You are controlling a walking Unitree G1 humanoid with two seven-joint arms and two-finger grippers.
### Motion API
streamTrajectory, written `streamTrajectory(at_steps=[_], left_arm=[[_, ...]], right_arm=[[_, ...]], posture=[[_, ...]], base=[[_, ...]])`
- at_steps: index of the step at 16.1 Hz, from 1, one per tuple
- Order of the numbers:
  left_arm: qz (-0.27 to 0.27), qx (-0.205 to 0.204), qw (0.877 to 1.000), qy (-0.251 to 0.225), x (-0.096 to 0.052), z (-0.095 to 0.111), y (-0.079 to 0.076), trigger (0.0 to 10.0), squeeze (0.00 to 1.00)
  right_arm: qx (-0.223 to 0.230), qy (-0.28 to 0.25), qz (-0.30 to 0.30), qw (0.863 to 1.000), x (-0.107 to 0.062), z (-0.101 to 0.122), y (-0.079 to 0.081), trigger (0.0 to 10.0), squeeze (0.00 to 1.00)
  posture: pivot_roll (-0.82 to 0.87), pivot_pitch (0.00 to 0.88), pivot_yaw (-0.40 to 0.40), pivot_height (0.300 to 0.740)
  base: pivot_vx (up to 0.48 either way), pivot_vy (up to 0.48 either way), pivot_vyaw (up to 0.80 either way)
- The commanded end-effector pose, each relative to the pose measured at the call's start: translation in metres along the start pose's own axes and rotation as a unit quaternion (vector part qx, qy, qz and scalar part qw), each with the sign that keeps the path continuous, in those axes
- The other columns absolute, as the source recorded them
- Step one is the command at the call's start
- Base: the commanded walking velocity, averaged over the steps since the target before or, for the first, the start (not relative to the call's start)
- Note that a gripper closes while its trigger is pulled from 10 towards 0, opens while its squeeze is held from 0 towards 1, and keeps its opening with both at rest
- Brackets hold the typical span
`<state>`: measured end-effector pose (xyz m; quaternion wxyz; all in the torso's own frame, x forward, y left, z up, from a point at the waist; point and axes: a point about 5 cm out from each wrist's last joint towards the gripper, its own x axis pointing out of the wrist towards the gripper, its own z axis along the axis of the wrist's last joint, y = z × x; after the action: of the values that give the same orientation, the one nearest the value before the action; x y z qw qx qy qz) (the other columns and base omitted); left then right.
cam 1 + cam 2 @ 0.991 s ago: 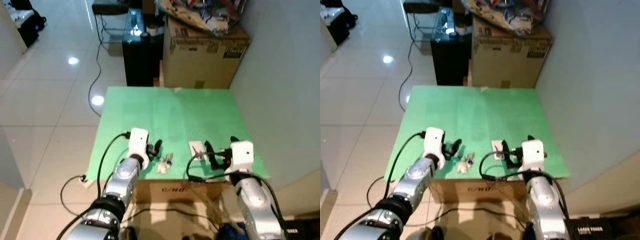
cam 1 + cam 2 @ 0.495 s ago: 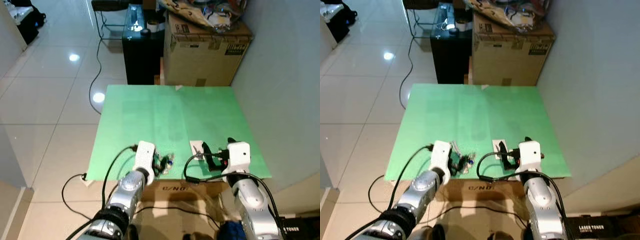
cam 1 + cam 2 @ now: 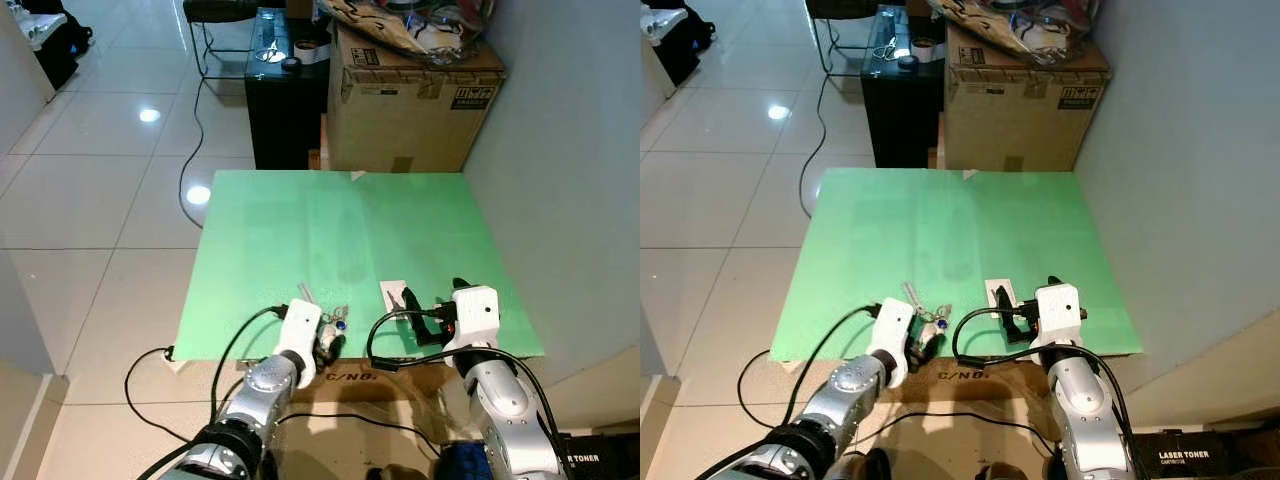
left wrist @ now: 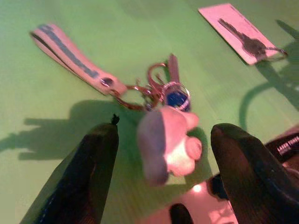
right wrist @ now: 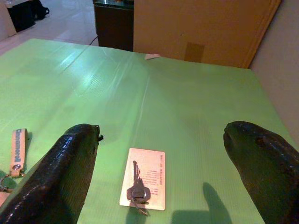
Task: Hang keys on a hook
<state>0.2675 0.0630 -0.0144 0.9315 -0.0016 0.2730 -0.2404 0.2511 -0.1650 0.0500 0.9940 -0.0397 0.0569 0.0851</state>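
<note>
Left claw (image 4: 161,154) astride keys (image 4: 163,121)

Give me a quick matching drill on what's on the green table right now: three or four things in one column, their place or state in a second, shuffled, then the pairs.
Things:
1. keychain
2. single key
3. left tool
4. cardboard box

Places or states:
A. lying on a white card
B. standing on the floor beyond the far edge of the table
C. open, one finger on each side of the pale charm
D. strap stretched out flat on the green surface, near the front edge

Pairs: 1-D, 2-A, 3-C, 4-B
</note>
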Motion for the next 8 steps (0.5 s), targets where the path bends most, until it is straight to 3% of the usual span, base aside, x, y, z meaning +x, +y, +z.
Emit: streamTrajectory(at_steps=[1, 8], left_arm=[[-0.006, 0.005, 1.0, 0.014, 0.002, -0.001, -0.003, 10.0, 0.0], [0.022, 0.049, 0.995, 0.079, 0.005, -0.013, -0.005, 10.0, 0.0]], right_arm=[[-0.008, 0.001, 0.001, 1.0, 0.0, 0.002, 0.0, 10.0, 0.0], [-0.01, 0.002, 0.007, 1.0, 0.004, 0.003, 0.002, 10.0, 0.0]], posture=[[-0.19, 0.102, 0.003, 0.74], [-0.2, 0.102, -0.001, 0.74]], base=[[0.0, 0.0, 0.0], [0.0, 0.0, 0.0]])
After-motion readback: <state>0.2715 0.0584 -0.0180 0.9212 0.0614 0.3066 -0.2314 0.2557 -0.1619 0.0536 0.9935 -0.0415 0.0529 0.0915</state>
